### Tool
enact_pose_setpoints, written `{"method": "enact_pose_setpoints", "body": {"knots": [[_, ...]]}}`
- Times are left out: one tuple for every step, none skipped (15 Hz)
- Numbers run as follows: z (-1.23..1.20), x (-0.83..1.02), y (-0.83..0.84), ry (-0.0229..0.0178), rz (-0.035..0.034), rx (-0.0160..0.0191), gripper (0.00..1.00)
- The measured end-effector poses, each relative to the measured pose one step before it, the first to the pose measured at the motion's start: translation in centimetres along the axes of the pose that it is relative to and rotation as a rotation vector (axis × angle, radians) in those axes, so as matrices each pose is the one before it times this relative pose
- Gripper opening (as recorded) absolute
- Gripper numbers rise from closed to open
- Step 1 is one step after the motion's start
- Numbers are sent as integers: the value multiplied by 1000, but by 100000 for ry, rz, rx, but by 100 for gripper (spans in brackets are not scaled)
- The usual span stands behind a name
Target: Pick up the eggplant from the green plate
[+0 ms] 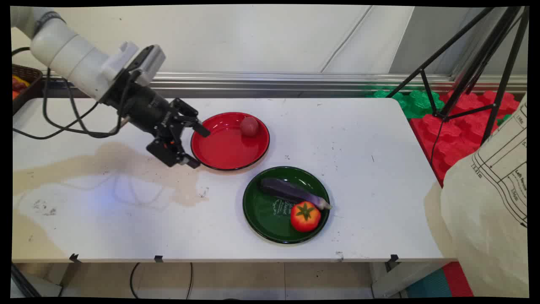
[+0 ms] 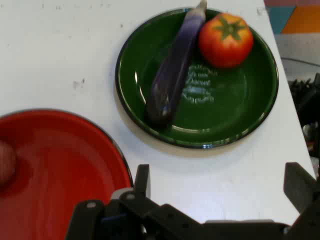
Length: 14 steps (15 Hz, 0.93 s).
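The white table [image 1: 358, 139] carries a broad brownish shadow [image 1: 126, 164] across its left part. At the far right a pale cloth bag printed with black lines [image 1: 493, 202] hangs in front of the table's corner, and behind it a black tripod [image 1: 476, 63] stands over red and green foam floor tiles [image 1: 460, 122]. A dark basket [image 1: 23, 84] sits at the far left edge.

The green plate [image 1: 261, 211] lies near the table's front edge, towards the middle. On it a purple eggplant [image 1: 291, 192] lies slantwise across the far part, and a red tomato with a green stem [image 1: 305, 216] sits just beside the eggplant's right end, on the near side.

The red plate [image 1: 223, 147] lies farther back and to the left of the green one, apart from it. A small reddish ball-shaped fruit [image 1: 249, 126] rests at its far right rim.

The gripper [image 1: 198, 145] hangs at the red plate's left rim, its fingers spread wide apart and holding nothing; one fingertip [image 1: 204, 131] reaches over the rim.
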Motion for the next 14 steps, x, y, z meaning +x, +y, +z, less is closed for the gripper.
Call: {"method": "enact_pose_setpoints", "body": {"knots": [[246,255,1,477,57,54,100],[493,399,7,515,163,-42,100],[659,462,-7,457,290,-27,100],[841,466,-19,254,592,-106,100],[726,340,-17,46,540,-155,100],[884,396,-58,6,687,-117,100],[973,385,-99,-175,753,-181,100],[868,263,-98,-282,519,-83,100],[606,153,-106,-246,199,-46,100],[899,233,-176,-367,261,-133,100],[1004,194,-197,-570,393,-78,100],[1032,83,-204,-845,436,-190,100],[881,7,-159,-897,540,-278,100],[614,-14,-110,-723,482,-231,100]]}}
